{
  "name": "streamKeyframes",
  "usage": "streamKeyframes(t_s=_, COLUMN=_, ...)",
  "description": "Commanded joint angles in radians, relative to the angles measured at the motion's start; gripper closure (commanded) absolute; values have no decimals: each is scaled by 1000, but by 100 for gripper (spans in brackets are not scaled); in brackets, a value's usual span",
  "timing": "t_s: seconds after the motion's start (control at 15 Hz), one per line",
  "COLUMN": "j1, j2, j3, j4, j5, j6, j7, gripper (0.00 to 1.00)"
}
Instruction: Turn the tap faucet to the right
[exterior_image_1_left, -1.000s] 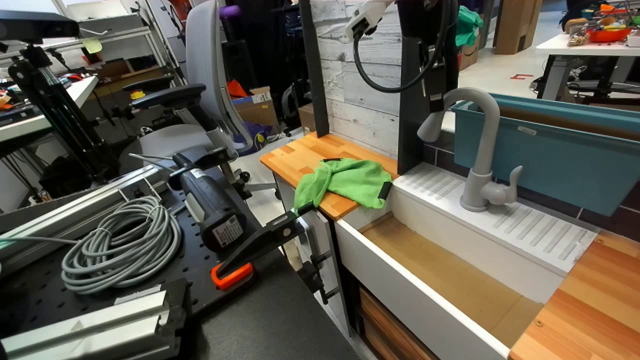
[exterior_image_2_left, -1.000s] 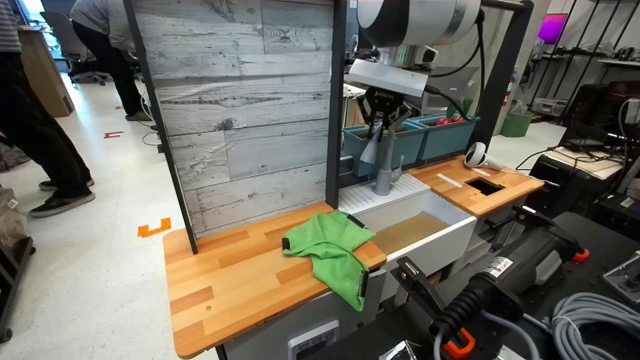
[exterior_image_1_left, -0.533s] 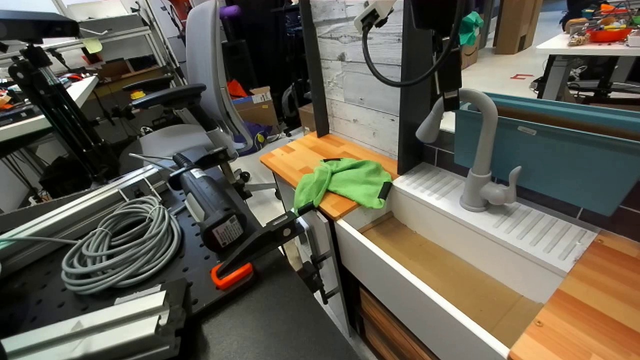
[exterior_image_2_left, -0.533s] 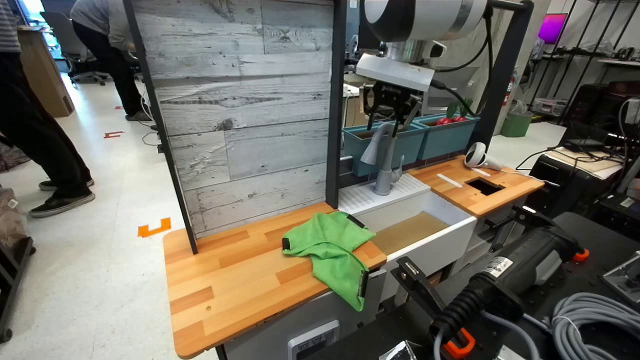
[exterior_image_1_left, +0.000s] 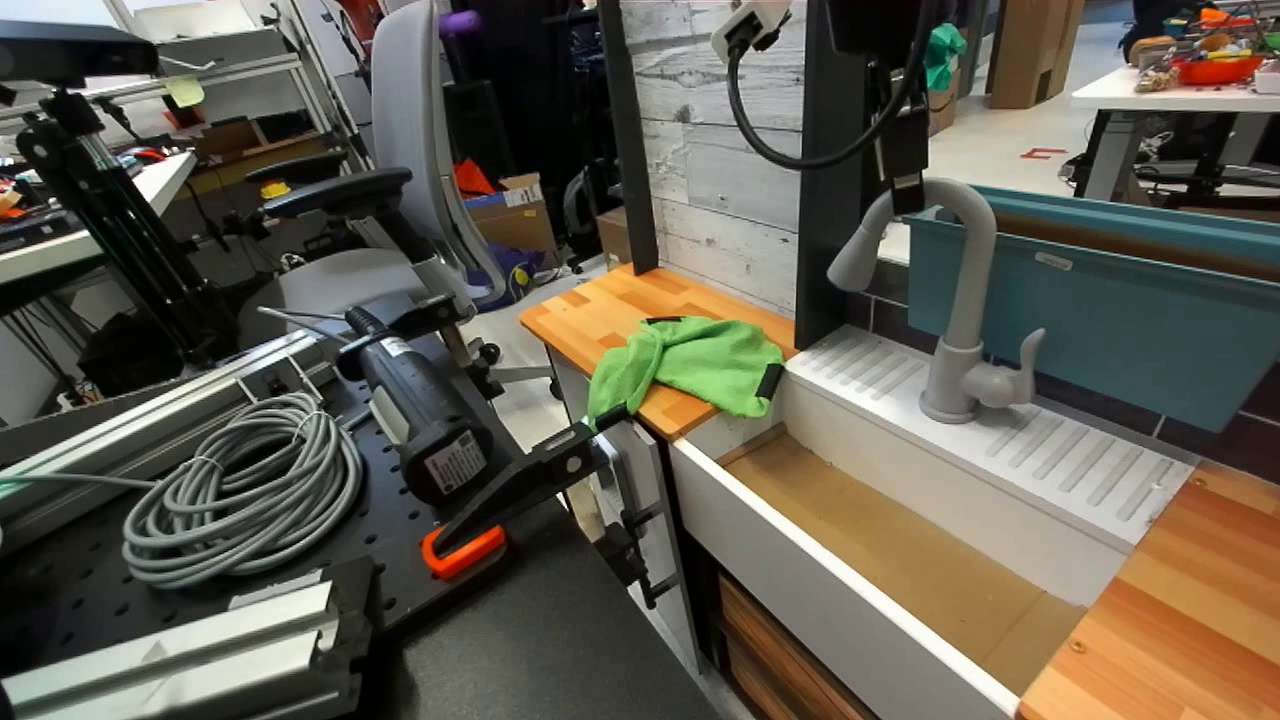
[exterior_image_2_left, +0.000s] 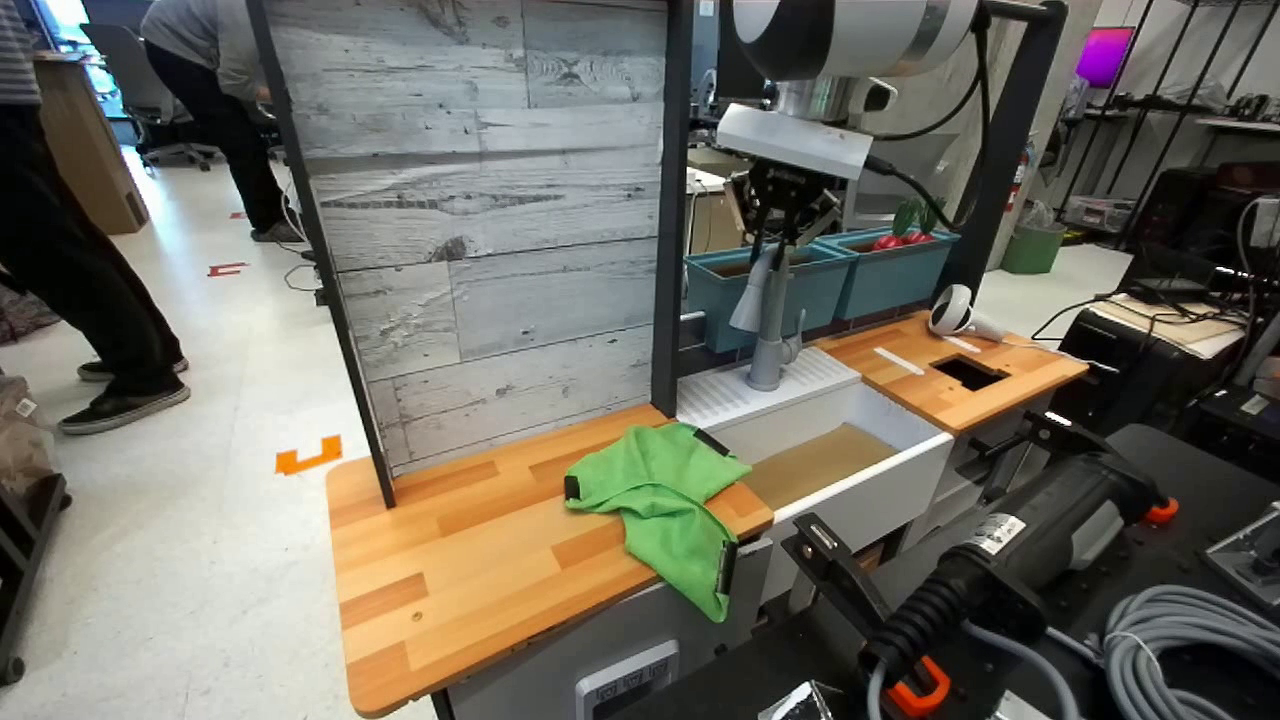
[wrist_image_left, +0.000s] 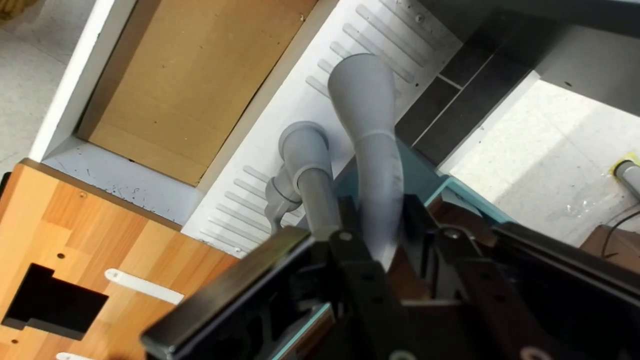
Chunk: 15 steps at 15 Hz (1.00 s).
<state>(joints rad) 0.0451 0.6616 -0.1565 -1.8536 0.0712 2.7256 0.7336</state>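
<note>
Matte grey, the tap faucet (exterior_image_1_left: 972, 275) stands upright on the white ribbed ledge (exterior_image_1_left: 1055, 450) behind the sink (exterior_image_1_left: 830, 610), between the two wooden stretches of the worktop (exterior_image_2_left: 480, 590), and from here I can see the gripper (wrist_image_left: 381, 202) holding its arched spout (wrist_image_left: 378, 165), fingers (wrist_image_left: 414, 217) snug on either side. Teal planters (exterior_image_1_left: 1100, 330) sit just behind the ledge, while a green cloth (exterior_image_2_left: 655, 480) droops over the worktop's front edge near the corner next to the sink. Along the worktop's back edge stands a panel (exterior_image_2_left: 490, 220) of pale, weathered planks.
</note>
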Motion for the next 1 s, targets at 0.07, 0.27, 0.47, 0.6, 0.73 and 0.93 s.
streamKeyframes(t_s=0.07, j1=6, j2=-14, j3=-6, j4=-8, j5=-4, j6=-64, j7=-61, gripper=94)
streamKeyframes(t_s=0.27, j1=0, j2=-41, j3=-11, j4=-25, j5=-44, j6=-143, j7=-169, gripper=94)
streamKeyframes(t_s=0.47, j1=-1, j2=-66, j3=-39, j4=-35, j5=-88, j6=-190, j7=-278, gripper=94)
streamKeyframes(t_s=0.6, j1=-16, j2=-70, j3=-41, j4=-19, j5=-117, j6=-234, j7=-361, gripper=94)
streamKeyframes(t_s=0.73, j1=-43, j2=-62, j3=-22, j4=8, j5=-126, j6=-268, j7=-457, gripper=94)
streamKeyframes(t_s=0.93, j1=-64, j2=-49, j3=-6, j4=40, j5=-142, j6=-313, j7=-584, gripper=94)
